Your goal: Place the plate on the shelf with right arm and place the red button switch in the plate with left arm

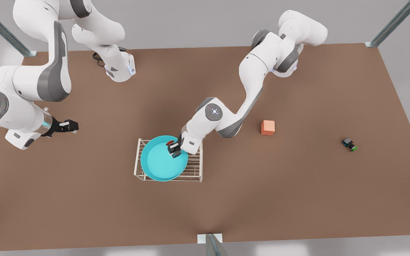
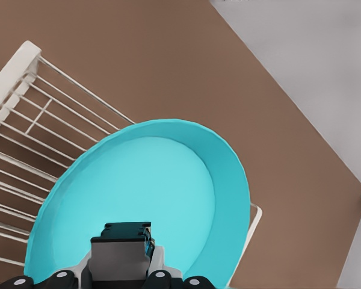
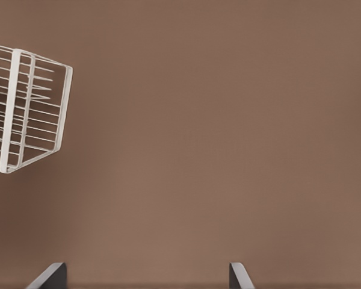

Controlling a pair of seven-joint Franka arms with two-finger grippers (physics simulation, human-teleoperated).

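Front view: left gripper [image 1: 174, 151] clamps the red button switch [image 1: 171, 143] over the plate [image 1: 158, 163]; right gripper [image 1: 70, 126] spread, apart.

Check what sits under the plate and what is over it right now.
The plate rests on the shelf, whose slats beneath it are covered. Over its rim, the left gripper holds the red switch. The right gripper waits apart, open.

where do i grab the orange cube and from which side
Grip the orange cube by two opposite side faces, from straight above: it sits flat on the table, standing alone, faces flat and parallel. The left pincer holds the red button switch over the plate; the open right pincer waits at the front view's left.
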